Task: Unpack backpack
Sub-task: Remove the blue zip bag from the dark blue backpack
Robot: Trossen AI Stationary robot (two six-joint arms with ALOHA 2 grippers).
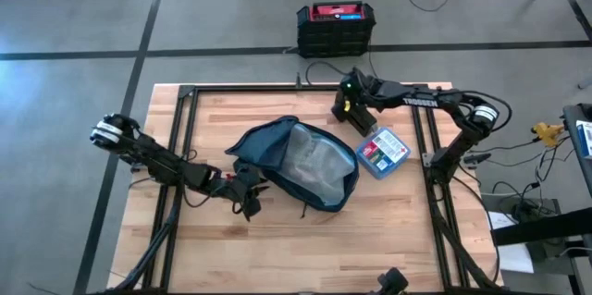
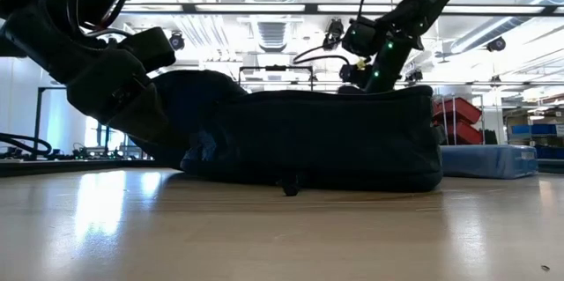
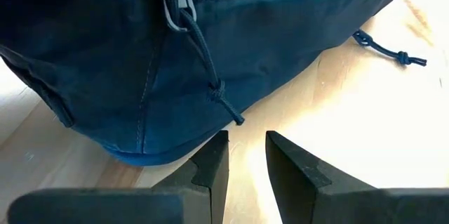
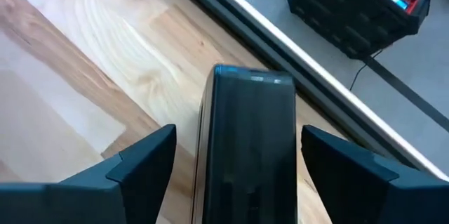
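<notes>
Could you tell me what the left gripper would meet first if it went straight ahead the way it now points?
Most likely the backpack: the left gripper, fingers slightly apart, points at its lower side, with a zipper cord hanging just ahead.

In the high view the backpack [image 1: 301,165] lies at the centre of the table [image 1: 388,230]. A box [image 1: 382,151] lies just right of it. The left gripper [image 1: 250,198] sits at the backpack's lower left edge. The right gripper [image 1: 356,115] is above the box, upper right of the backpack, with an upright block [image 4: 249,154] between its fingers. A crate [image 1: 335,29] stands on the floor beyond the table's top edge.
</notes>
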